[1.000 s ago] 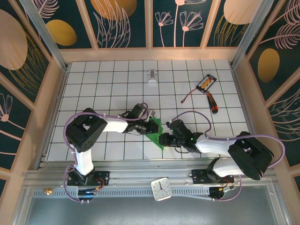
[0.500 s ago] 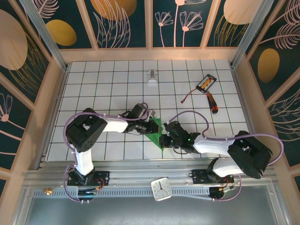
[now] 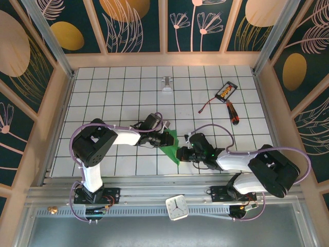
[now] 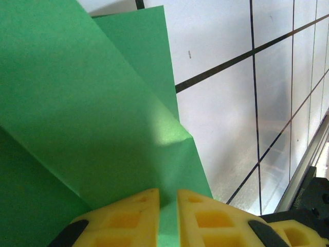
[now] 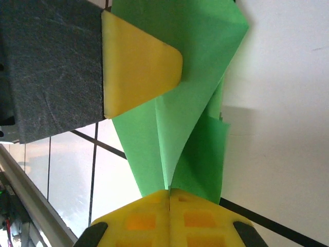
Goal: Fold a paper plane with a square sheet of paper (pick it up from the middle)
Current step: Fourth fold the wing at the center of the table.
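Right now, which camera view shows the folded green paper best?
The right wrist view: the green paper appears there with its layers and creases, pinched by the right tool. The left wrist view crops the green paper to a close-up of flaps. In the top view the green paper is a small distant wedge.

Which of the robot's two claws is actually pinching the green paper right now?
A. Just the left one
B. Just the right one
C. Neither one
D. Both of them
B: in the left wrist view the left gripper is slightly open over the green paper, and in the right wrist view the right gripper is shut on a fold of it.
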`<state>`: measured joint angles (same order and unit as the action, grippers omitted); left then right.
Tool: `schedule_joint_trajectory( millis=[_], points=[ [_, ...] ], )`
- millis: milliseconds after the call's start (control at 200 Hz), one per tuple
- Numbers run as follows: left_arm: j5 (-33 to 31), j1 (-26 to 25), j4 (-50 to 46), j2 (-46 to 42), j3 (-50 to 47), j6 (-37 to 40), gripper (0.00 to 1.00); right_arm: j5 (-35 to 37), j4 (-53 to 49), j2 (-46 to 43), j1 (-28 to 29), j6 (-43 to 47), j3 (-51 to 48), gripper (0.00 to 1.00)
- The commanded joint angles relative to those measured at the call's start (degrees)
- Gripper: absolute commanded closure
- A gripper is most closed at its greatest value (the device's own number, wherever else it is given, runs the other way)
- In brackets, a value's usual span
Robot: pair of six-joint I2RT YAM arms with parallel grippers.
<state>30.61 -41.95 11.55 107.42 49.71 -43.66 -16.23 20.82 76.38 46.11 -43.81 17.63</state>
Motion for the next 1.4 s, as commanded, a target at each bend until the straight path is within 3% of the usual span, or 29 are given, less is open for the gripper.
schedule_joint_trajectory(
  millis=[0, 205, 375, 736, 956, 1396],
  points=[
    [-4.1, 0.3, -5.1, 1.8, -0.7, 1.5, 0.82, -3.0, 3.5, -0.6, -1.3, -1.9, -2.1, 1.0],
    [-4.1, 0.2, -5.3, 1.8, -0.4, 1.6, 0.82, -4.2, 4.9, -0.2, -2.1, -2.1, -3.1, 0.99],
    [-4.2, 0.2, -5.4, 1.8, -0.5, 1.7, 0.82, -4.3, 3.3, -1.2, -1.8, -0.6, -1.9, 0.92],
    [-4.2, 0.3, -5.5, 1.8, -0.4, 1.8, 0.82, 12.1, -16.0, -7.2, 5.4, 3.3, 4.5, 0.74],
    [-4.2, 0.3, -5.7, 1.9, -0.3, 2.0, 0.82, 25.3, -25.4, -4.4, 12.0, 0.7, 9.4, 0.68],
    [-4.3, 0.2, -5.9, 1.8, -0.2, 2.2, 0.82, 31.0, -28.4, 2.3, 17.8, -0.3, 14.1, 0.71]
  ],
)
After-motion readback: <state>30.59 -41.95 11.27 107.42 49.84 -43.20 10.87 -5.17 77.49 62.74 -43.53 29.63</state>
